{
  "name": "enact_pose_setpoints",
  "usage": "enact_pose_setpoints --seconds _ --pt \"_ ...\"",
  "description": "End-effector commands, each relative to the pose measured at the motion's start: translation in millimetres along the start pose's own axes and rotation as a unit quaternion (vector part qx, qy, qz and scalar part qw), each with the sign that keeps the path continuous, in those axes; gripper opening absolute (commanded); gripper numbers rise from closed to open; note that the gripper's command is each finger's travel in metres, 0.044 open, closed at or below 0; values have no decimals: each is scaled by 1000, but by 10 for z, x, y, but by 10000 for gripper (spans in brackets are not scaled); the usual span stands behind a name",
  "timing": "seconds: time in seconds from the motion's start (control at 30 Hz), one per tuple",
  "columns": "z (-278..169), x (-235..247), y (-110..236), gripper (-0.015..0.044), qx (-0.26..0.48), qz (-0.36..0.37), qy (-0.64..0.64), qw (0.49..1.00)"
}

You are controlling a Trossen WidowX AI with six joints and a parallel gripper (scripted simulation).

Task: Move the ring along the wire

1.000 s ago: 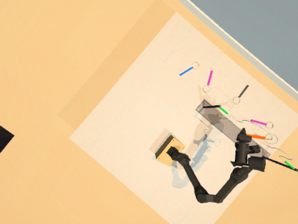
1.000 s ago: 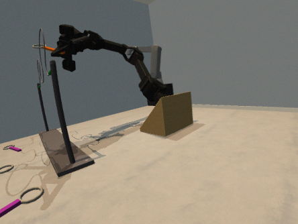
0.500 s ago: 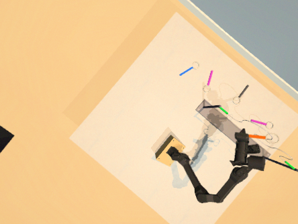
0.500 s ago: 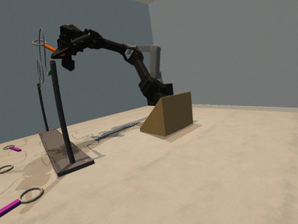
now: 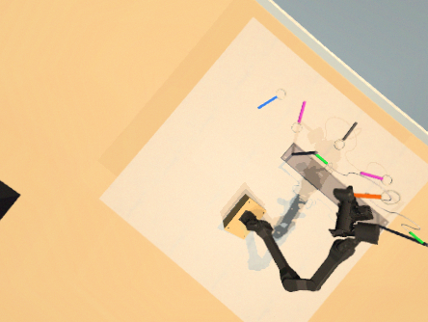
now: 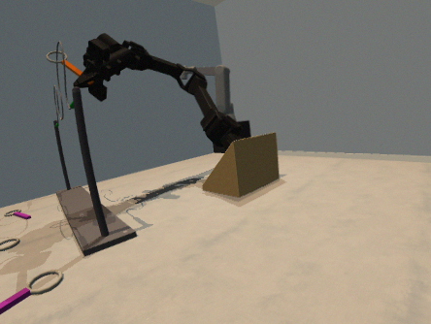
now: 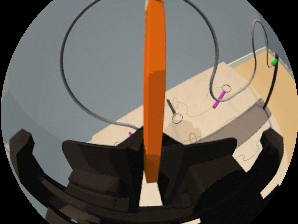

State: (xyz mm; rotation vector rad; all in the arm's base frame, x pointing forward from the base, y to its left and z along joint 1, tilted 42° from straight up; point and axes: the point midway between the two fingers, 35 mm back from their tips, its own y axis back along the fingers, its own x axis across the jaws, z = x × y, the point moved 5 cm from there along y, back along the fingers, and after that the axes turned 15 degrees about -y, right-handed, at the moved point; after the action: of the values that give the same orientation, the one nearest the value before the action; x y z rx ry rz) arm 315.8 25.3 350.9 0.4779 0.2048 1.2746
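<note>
Already the hand (image 6: pixel 86 81) is clenched on the orange handle (image 6: pixel 73 67), carrying the ring (image 6: pixel 56 56) high above the near post (image 6: pixel 87 160), partway along the wire (image 6: pixel 59 94). Left, I judge: travel to the far green part (image 5: pixel 321 158), release, retreat. Two posts stand on one base; four spare rings with handles lie on the bench (image 6: pixel 291 252): two magenta, one blue, one dark.

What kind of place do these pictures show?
Probably a robot test bench: an arm on a wedge mount, its gripper shut on the orange handle, a wire between two posts, spare rings lying around.
</note>
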Motion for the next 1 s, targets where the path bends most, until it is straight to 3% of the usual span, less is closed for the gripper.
enact_pose_setpoints --seconds 0.0,0.97 --pt "-3 8 0 -150 -8 -11 27 1000" --pt "-5 -35 -14 -150 -50 -90 183 978"
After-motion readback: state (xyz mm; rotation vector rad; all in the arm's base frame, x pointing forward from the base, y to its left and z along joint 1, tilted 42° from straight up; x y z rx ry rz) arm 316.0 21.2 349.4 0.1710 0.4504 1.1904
